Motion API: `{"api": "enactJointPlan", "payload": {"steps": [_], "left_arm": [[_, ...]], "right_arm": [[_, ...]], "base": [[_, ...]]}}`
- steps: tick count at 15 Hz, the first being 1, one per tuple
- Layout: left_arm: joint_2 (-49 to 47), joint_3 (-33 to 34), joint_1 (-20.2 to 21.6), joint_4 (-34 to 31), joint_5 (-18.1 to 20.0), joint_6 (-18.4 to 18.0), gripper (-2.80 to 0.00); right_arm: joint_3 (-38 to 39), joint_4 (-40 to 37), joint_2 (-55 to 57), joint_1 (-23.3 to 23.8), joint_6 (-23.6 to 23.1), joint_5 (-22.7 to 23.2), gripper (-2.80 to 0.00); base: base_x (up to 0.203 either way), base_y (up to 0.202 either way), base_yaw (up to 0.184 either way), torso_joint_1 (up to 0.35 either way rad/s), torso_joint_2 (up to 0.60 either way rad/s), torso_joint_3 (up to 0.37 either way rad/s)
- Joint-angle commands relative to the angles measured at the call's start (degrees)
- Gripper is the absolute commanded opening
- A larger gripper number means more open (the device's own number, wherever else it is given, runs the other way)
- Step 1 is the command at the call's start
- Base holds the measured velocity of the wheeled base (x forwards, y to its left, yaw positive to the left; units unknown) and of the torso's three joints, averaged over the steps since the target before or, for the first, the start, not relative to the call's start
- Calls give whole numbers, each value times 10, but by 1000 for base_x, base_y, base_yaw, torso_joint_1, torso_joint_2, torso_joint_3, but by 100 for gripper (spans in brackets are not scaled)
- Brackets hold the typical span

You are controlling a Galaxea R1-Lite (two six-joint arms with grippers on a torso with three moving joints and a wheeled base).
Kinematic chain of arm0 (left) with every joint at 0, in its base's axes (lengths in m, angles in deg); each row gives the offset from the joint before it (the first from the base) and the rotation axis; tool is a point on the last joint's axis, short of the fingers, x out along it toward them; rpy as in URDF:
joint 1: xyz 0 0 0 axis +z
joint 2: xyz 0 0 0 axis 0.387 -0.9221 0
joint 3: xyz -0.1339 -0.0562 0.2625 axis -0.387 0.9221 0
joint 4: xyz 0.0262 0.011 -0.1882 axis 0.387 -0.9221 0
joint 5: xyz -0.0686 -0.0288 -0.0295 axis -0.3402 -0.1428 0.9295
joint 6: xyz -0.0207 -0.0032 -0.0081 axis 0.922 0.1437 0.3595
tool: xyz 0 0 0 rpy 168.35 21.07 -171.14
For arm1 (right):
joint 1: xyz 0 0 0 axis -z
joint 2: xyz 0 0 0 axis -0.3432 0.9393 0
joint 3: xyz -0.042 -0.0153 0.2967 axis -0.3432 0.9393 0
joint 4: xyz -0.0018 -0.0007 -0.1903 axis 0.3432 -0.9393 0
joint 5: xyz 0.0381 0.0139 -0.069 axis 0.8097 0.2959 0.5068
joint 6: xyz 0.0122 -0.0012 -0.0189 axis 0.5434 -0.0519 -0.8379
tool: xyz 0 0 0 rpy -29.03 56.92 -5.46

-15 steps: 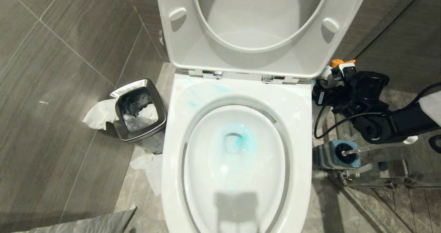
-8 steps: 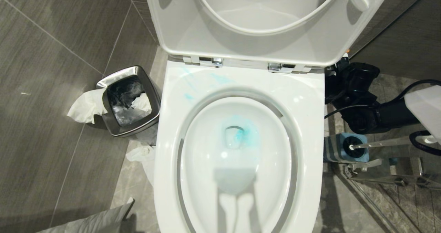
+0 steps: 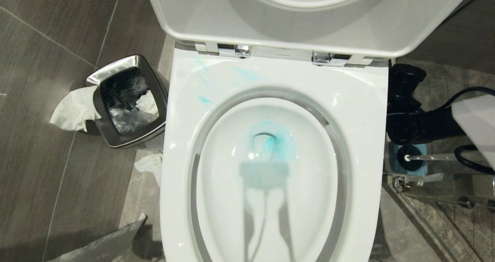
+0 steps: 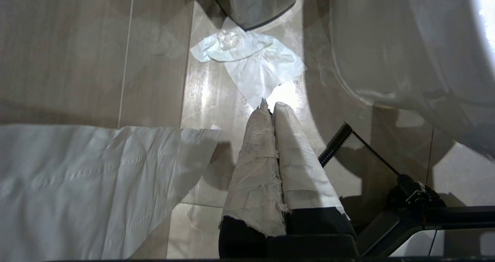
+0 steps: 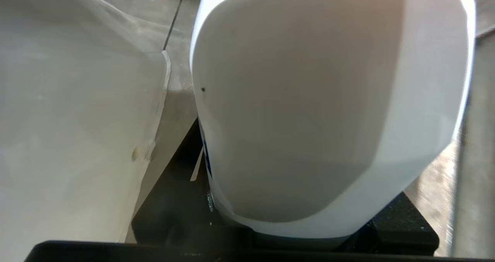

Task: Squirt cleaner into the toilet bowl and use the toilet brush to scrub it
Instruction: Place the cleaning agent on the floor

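Observation:
The toilet bowl [image 3: 359, 111] is open, its seat and lid [image 3: 270, 26] tipped up. Cleaner [image 3: 279, 142] tints the water teal around the drain and streaks the back rim [image 3: 247, 75] in pale smears. The toilet brush [image 3: 433, 157] stands in its blue holder [image 3: 419, 170] on the floor to the right of the bowl, black bristles down. My right arm [image 3: 413, 122] hangs just behind the holder. In the right wrist view, my right gripper [image 5: 297, 219] is shut on a white bottle [image 5: 317, 99] that fills the view. My left gripper [image 4: 269, 106], wrapped in tape, is shut with nothing in it, low beside the bowl's outer wall.
A steel waste bin [image 3: 101, 78] with a black liner stands left of the bowl, with crumpled tissue [image 3: 69, 109] against it and more tissue [image 3: 149, 163] on the floor. A glass panel's metal rail [image 3: 433, 194] runs along the floor to the right of the brush holder.
The head camera has dipped closer, so the bowl looks larger and the lid slides out of the top. The right arm has risen a little beside the bowl; the bottle's orange cap no longer shows there.

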Motion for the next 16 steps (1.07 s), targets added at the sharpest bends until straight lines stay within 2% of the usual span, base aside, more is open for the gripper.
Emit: {"api": "enactJointPlan", "payload": {"steps": [1,6,10,14,16], "left_arm": [[0,1,0,0,0,-1,-280],[0,1,0,0,0,0,-280],[0,1,0,0,0,-1,-280],[0,1,0,0,0,-2,-280],[0,1,0,0,0,-2,-280]], "right_arm": [[-30,3,4,-1,-1,-1,-280],[-45,2,4,-2,-1,-1,-280],[-50,2,5,-2,-1,-6,-280],[-88,3,22,-1,-2,-7,-280],[-100,24,37,-1,-6,-7,-280]], "base": [[0,0,0,2,2,-203],[0,0,0,1,3,-131],[0,0,0,0,0,0],[0,0,0,0,0,0],[0,0,0,0,0,0]]}}
